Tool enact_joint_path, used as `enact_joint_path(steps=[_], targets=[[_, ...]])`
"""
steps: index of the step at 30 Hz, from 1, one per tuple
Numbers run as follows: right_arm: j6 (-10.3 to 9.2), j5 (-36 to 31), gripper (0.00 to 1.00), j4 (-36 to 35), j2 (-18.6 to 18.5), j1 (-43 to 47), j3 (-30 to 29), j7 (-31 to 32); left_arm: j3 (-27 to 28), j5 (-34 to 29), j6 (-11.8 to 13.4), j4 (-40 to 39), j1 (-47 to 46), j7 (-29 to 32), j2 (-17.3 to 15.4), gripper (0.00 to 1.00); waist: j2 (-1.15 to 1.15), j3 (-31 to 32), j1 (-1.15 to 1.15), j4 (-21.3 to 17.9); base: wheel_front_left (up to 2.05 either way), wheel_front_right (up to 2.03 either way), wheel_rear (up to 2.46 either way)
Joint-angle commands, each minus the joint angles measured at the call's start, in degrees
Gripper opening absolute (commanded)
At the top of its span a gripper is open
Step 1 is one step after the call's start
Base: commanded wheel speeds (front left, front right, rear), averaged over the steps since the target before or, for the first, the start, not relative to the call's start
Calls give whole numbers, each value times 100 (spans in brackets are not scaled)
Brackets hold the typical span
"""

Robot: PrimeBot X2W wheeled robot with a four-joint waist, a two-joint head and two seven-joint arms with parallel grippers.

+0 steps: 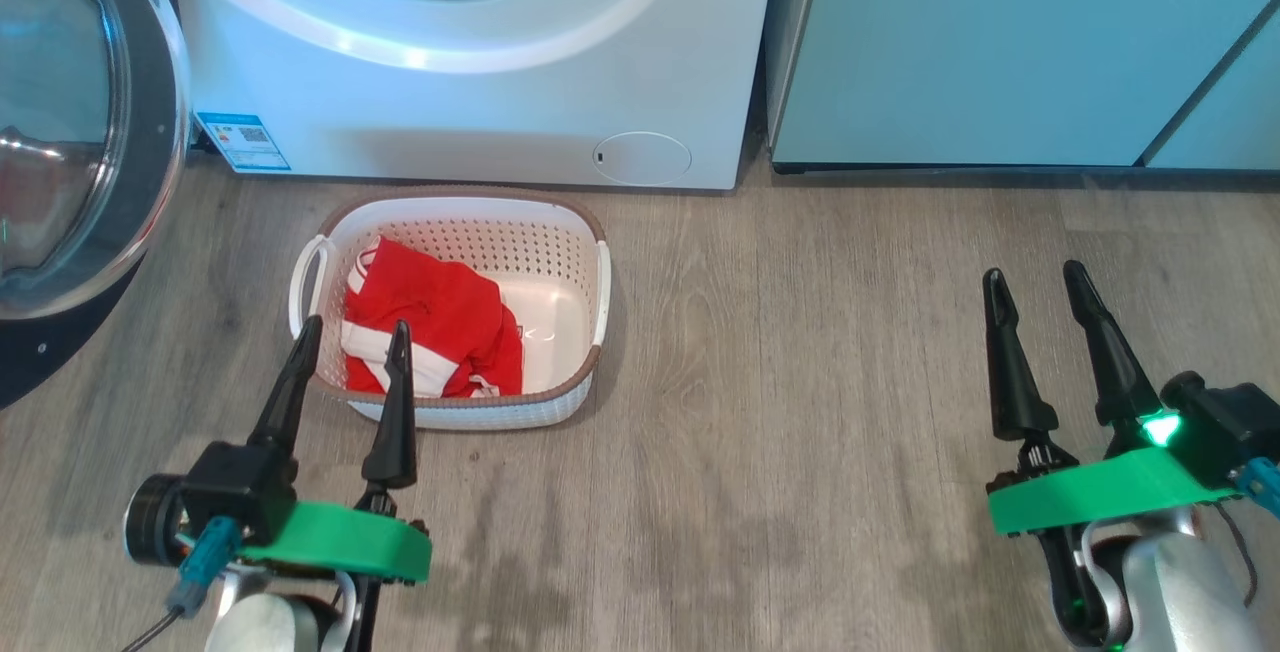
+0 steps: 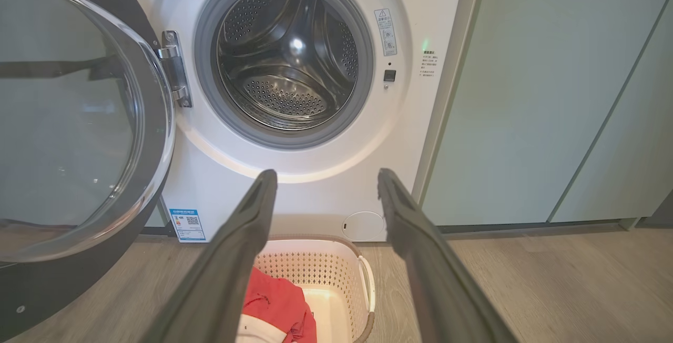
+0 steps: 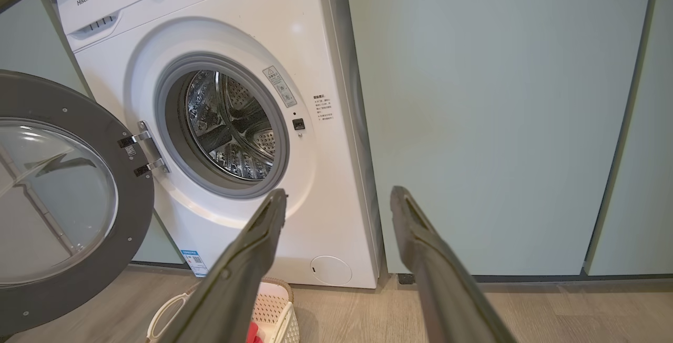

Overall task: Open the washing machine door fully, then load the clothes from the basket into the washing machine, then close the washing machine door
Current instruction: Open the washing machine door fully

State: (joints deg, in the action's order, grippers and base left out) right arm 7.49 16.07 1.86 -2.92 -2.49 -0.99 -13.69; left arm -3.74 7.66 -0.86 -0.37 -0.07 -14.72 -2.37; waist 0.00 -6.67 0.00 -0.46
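Note:
The washing machine (image 1: 470,82) (image 2: 310,164) (image 3: 236,32) stands ahead with its drum (image 2: 289,59) bare. Its door (image 1: 70,122) (image 2: 73,122) (image 3: 58,201) hangs swung wide to the left. On the floor before it sits the white basket (image 1: 575,262) (image 2: 336,274) (image 3: 273,306) holding the red clothes (image 1: 430,317) (image 2: 278,301). My left gripper (image 1: 355,332) (image 2: 326,177) hovers open at the basket's near left corner, nothing between its fingers. My right gripper (image 1: 1035,277) (image 3: 339,195) is open far to the right, over bare floor.
Pale teal cabinets (image 1: 1000,42) (image 3: 499,122) stand to the right of the machine. Wood-look floor (image 1: 800,382) stretches between basket and right gripper. The open door's rim reaches low at the left.

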Motion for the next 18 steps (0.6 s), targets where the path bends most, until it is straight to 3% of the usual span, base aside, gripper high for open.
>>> enact_joint_path(steps=[1,18], targets=[[0,-54,100,-166,4,-64,132,-27,146,40,15,-157,-127,-28,-51,100,0,5,0,1,0,0,0],[0,-72,100,-166,4,-66,149,3,107,99,123,7,-110,-28,-51,100,0,47,0,39,0,0,0]])
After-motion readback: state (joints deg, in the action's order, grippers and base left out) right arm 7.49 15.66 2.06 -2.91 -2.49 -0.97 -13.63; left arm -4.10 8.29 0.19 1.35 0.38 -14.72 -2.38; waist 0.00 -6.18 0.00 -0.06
